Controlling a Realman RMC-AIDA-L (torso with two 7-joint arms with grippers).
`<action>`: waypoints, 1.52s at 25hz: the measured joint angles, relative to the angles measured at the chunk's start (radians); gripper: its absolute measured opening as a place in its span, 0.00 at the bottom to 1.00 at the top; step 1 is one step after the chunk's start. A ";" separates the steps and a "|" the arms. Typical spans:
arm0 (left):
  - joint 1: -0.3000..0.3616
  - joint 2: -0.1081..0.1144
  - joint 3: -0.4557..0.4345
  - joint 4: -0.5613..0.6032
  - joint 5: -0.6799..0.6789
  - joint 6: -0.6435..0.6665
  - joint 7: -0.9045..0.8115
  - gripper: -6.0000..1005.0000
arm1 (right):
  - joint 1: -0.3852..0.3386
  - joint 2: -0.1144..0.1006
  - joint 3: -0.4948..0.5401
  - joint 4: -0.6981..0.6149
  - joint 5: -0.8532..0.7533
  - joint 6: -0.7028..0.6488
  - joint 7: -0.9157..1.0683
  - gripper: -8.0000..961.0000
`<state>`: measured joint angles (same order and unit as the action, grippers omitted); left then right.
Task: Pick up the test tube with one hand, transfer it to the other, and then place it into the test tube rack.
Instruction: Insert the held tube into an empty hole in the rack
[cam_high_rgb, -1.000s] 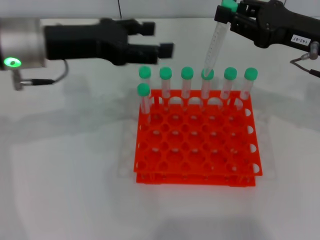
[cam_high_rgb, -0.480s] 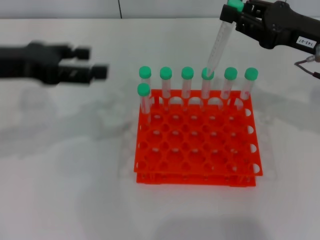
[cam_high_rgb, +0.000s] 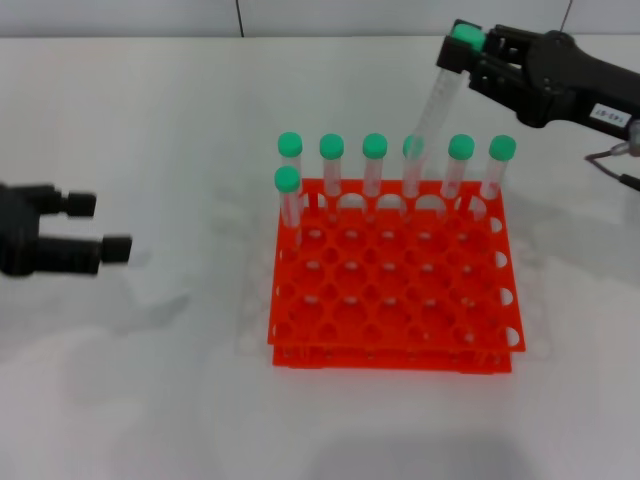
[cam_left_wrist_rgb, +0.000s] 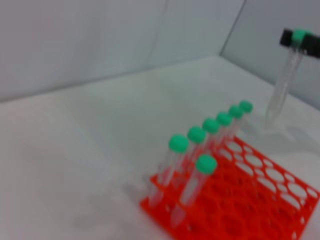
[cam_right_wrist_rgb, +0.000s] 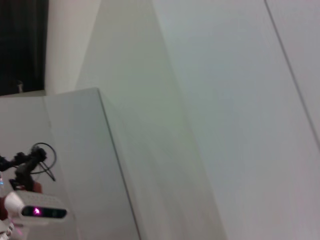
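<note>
White table (cam_high_rgb: 150, 400) | right gripper (cam_high_rgb: 462, 52) fingers grasping test tube (cam_high_rgb: 430, 110) above rack (cam_high_rgb: 395, 300) | left gripper (cam_high_rgb: 95, 228) fingers released

Right gripper (cam_high_rgb: 462, 52) clamps the test tube (cam_high_rgb: 432, 108) by its green cap, tube tilted, its tip hanging above the back row of the test tube rack (cam_high_rgb: 395, 290). Seven capped tubes stand in the rack. Left gripper (cam_high_rgb: 85, 232), fingers apart, sits well left of the rack.
</note>
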<state>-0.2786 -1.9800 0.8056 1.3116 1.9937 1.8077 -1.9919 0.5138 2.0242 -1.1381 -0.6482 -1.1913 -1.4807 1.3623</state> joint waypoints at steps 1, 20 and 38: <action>0.003 0.002 -0.001 -0.004 0.018 0.013 0.008 0.88 | 0.001 0.000 -0.018 0.001 0.015 0.003 -0.003 0.28; -0.003 -0.023 0.004 -0.051 0.090 0.030 0.129 0.88 | 0.009 0.003 -0.396 0.000 0.298 0.190 -0.180 0.28; -0.016 -0.044 0.020 -0.081 0.105 0.047 0.137 0.88 | 0.015 0.004 -0.573 0.038 0.523 0.340 -0.406 0.28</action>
<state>-0.2950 -2.0239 0.8261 1.2307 2.0983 1.8545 -1.8553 0.5285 2.0278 -1.7109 -0.6098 -0.6687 -1.1407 0.9566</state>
